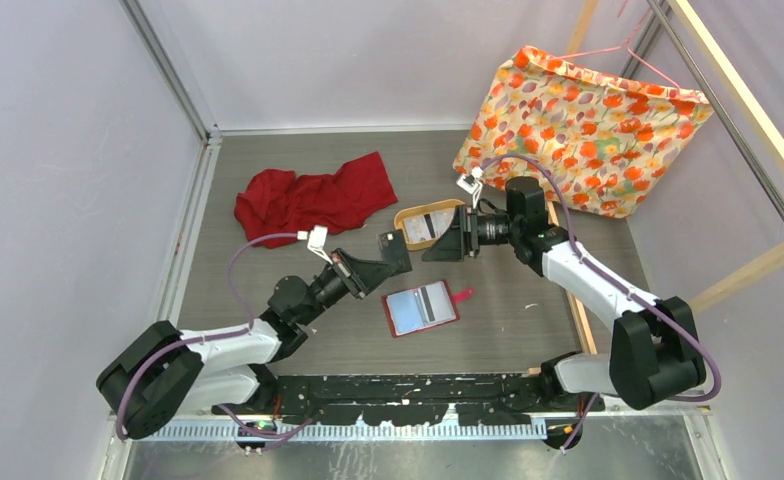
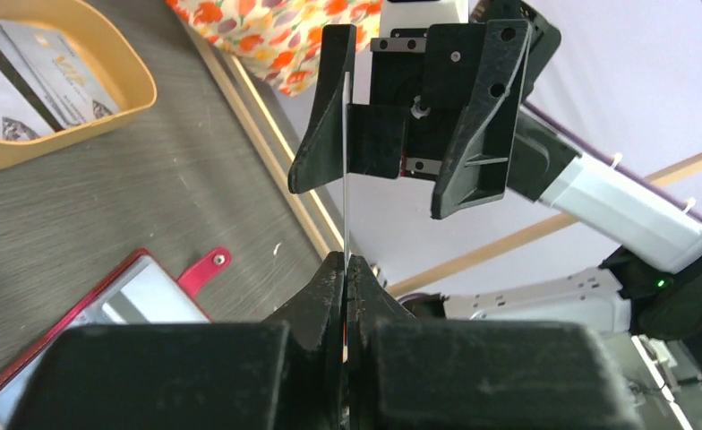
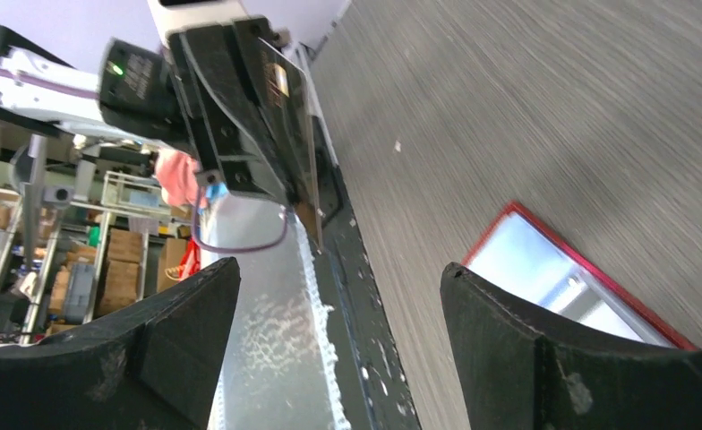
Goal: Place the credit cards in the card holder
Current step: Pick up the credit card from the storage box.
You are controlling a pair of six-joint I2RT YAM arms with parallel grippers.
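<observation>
My left gripper (image 1: 404,251) (image 2: 345,262) is shut on one credit card (image 2: 345,193), held upright above the table and seen edge-on. The same card (image 3: 292,125) shows slanted in the right wrist view. My right gripper (image 1: 444,240) (image 3: 338,282) is open and faces the left one; the card's far edge is still short of its fingers (image 2: 322,107), jaws not closed on it. The red card holder (image 1: 420,308) (image 2: 106,313) (image 3: 580,282) lies open on the table below. More credit cards (image 1: 426,226) (image 2: 47,72) lie in the tan tray (image 1: 406,213) (image 2: 124,98).
A red cloth (image 1: 313,195) lies at the back left. A floral fabric bag (image 1: 580,130) (image 2: 267,36) leans at the back right beside a wooden frame (image 1: 758,265). Side walls close in the table, and the arm bases stand along its near edge.
</observation>
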